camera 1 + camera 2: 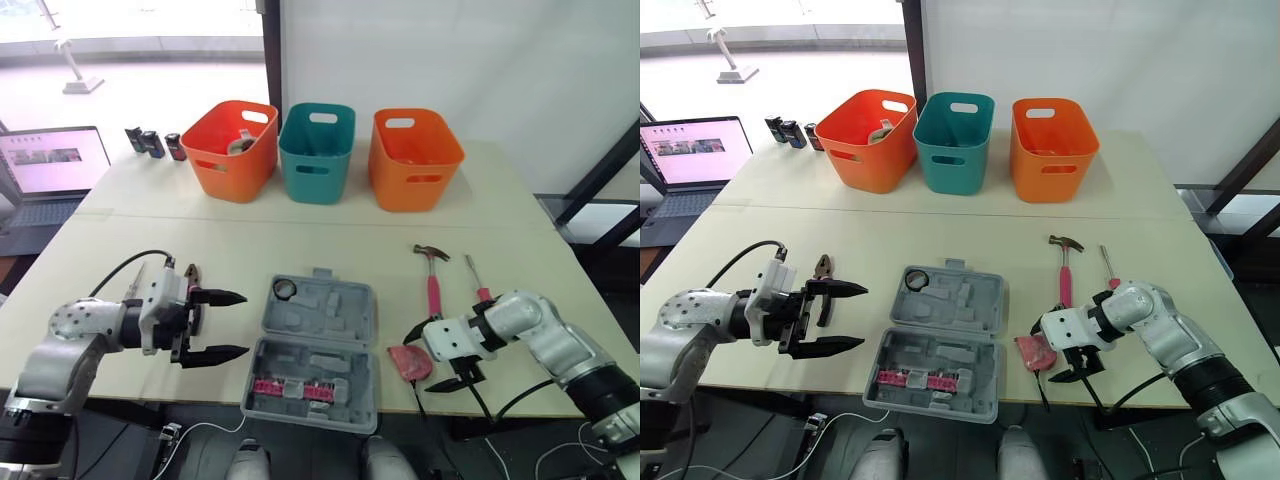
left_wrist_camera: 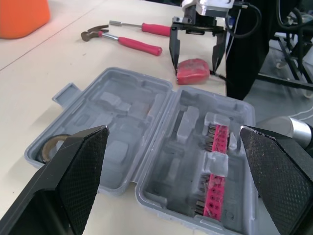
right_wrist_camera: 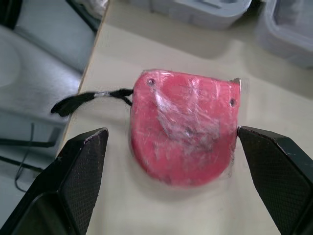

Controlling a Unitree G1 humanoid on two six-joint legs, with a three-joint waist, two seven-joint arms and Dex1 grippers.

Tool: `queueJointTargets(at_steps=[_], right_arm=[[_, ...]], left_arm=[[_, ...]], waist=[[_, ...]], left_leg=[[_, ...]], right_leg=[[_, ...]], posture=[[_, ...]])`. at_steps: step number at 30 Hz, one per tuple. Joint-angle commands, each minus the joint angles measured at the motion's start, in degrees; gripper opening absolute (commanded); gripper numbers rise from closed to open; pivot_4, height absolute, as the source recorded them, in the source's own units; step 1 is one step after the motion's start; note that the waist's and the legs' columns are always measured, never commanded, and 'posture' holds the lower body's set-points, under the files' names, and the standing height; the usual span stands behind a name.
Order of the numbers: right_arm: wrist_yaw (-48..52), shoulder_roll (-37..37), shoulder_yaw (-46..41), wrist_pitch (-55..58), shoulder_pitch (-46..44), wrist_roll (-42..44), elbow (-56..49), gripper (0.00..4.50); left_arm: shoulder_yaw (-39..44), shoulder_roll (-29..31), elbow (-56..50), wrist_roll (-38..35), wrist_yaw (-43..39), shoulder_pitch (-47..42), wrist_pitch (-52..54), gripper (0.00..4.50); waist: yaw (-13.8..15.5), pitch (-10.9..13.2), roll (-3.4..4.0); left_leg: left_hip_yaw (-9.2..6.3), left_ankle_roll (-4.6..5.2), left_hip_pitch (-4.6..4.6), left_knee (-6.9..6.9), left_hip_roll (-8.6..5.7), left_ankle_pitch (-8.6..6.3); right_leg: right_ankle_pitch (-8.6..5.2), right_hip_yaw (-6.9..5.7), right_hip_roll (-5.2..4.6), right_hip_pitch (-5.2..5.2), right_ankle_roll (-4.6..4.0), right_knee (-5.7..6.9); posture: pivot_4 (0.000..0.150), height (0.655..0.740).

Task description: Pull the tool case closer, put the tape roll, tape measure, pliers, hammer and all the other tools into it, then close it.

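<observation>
One grey moulded plastic case [image 1: 315, 355] lies open between left end effector [image 1: 246, 323] and right end effector [image 1: 420, 360], both wide, the right flanking one rounded red tape measure [image 3: 186, 127].

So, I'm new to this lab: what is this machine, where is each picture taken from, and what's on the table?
It is a humanoid robot with two arms, each ending in a two-fingered gripper. Two pictures come from its head, looking down at the table; two from cameras on its wrists. An open tool case lies in front, a tape roll in its far half. The left gripper is open and empty beside it, near the pliers. The right gripper is open around a tape measure, not gripping it. A hammer and screwdriver lie further right; three bins stand behind.
</observation>
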Motion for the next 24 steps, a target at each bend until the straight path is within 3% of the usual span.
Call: queueJointTargets(at_steps=[1, 6, 15, 21, 24], right_arm=[[-0.1, 0.5, 0.1, -1.0, -0.6, -0.7, 0.6, 4.45], [-0.4, 0.9, 0.0, -0.7, -0.1, -0.6, 0.1, 3.0], [-0.5, -0.5, -2.6, 6.5, 0.8, 2.8, -9.0, 3.01], [-3.1, -0.2, -4.8, 34.9, -3.6, 5.7, -25.5, 3.01], [-6.0, 1.2, -2.1, 45.9, -9.3, 2.2, -29.3, 3.01]], left_arm=[[1.8, 0.8, -1.5, -1.0, 0.3, 0.1, 0.0, 4.5], [1.5, 0.8, -1.5, -0.9, 0.5, -0.3, 0.1, 4.5], [1.0, 0.7, -1.2, -0.7, 0.3, -0.8, 0.1, 4.5], [0.4, 0.5, -0.3, -0.2, 0.3, -1.8, 0.0, 4.5], [0.1, 0.4, 0.2, 0.1, 0.3, -2.2, -0.2, 4.5]], waist=[[0.0, 0.0, 0.0], [0.0, 0.0, 0.01], [0.0, 0.0, 0.08], [0.0, 0.1, 0.18], [0.0, 0.1, 0.2]], left_leg=[[0.0, 0.0, 0.0, 0.0, 0.0, 0.0], [0.0, 0.0, 0.0, 0.0, 0.0, 0.0], [0.0, 0.0, 0.0, 0.01, 0.0, 0.0], [0.0, -0.01, 0.01, 0.02, 0.0, 0.0], [0.0, -0.01, 0.01, 0.02, 0.0, 0.0]], right_leg=[[0.0, 0.0, 0.0, 0.0, 0.0, 0.0], [0.0, 0.0, 0.0, 0.01, 0.0, 0.0], [0.0, 0.0, 0.0, 0.02, 0.0, 0.01], [0.0, 0.0, 0.0, 0.01, 0.0, 0.03], [0.0, 0.0, 0.0, -0.01, 0.0, 0.04]], posture=[[0.15, 0.74], [0.15, 0.74], [0.15, 0.74], [0.15, 0.74], [0.15, 0.74]])
